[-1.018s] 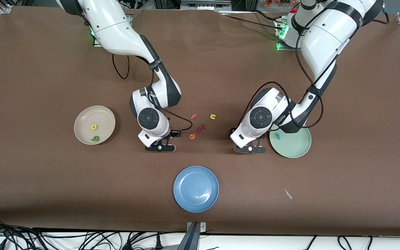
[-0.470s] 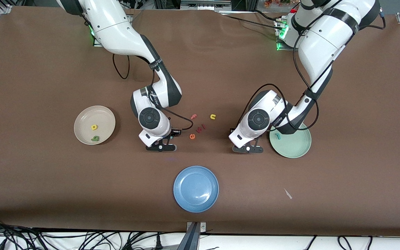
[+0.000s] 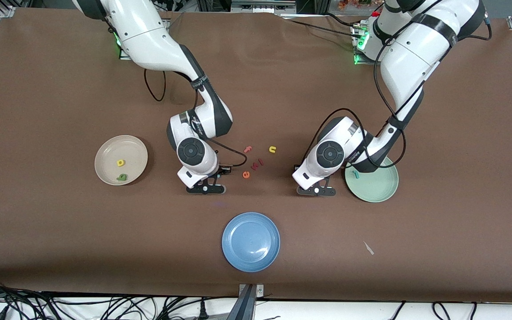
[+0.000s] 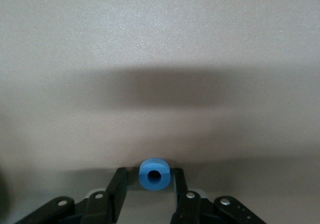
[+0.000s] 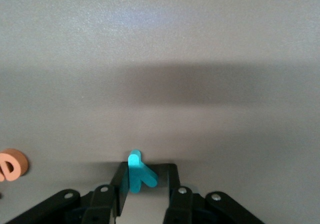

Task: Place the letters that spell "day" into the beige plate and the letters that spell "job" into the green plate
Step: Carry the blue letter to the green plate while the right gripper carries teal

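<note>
My left gripper [image 3: 316, 191] is down at the table beside the green plate [image 3: 378, 189], which holds a teal "j" [image 3: 356, 174]. In the left wrist view a blue "o" [image 4: 154, 174] stands between the left gripper's [image 4: 150, 186] fingers, with a gap on one side. My right gripper [image 3: 206, 189] is down at the table between the beige plate [image 3: 129, 151] and the loose letters. A teal "y" [image 5: 136, 176] stands between the right gripper's [image 5: 147, 184] fingers, against one finger and clear of the other. The beige plate holds a yellow letter [image 3: 120, 163] and a dark green one [image 3: 122, 178].
Loose letters lie between the two hands: an orange "e" [image 3: 246, 174], a pink "f" [image 3: 248, 149], a yellow "n" [image 3: 273, 149] and two small red-pink ones [image 3: 256, 165]. The orange "e" [image 5: 10, 165] shows in the right wrist view. A blue plate [image 3: 250, 241] lies nearer the front camera.
My left hand has come down slightly toward the table, beside the green plate. The right hand has hardly moved. The letters and plates lie as before.
</note>
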Robot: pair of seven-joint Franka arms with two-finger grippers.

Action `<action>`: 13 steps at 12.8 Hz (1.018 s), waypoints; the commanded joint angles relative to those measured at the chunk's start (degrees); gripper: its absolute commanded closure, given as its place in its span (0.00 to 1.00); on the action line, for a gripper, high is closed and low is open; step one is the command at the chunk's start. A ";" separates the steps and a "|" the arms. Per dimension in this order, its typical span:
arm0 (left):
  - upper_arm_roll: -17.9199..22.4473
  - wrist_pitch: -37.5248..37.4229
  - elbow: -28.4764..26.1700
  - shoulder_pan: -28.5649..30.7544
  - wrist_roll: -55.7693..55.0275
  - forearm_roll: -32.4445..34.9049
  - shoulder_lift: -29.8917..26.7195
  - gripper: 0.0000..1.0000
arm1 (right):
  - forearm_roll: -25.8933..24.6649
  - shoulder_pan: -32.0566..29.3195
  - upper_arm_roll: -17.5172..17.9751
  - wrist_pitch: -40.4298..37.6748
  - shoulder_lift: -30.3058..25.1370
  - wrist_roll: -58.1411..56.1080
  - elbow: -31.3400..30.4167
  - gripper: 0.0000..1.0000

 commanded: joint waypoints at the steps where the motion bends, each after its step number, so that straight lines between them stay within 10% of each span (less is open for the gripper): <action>1: 0.20 0.64 -0.01 -0.23 -1.20 1.56 0.12 0.65 | 0.09 0.42 -0.07 0.48 1.77 0.37 1.73 0.70; 5: 0.20 0.64 0.26 0.21 -1.12 1.56 -0.14 0.96 | 0.18 0.33 -0.07 0.39 1.77 -0.33 1.90 0.80; 13: -0.15 -11.73 -0.01 3.36 4.76 1.47 -8.75 0.96 | -0.17 -5.64 -1.29 -17.26 -2.43 -1.30 7.98 0.83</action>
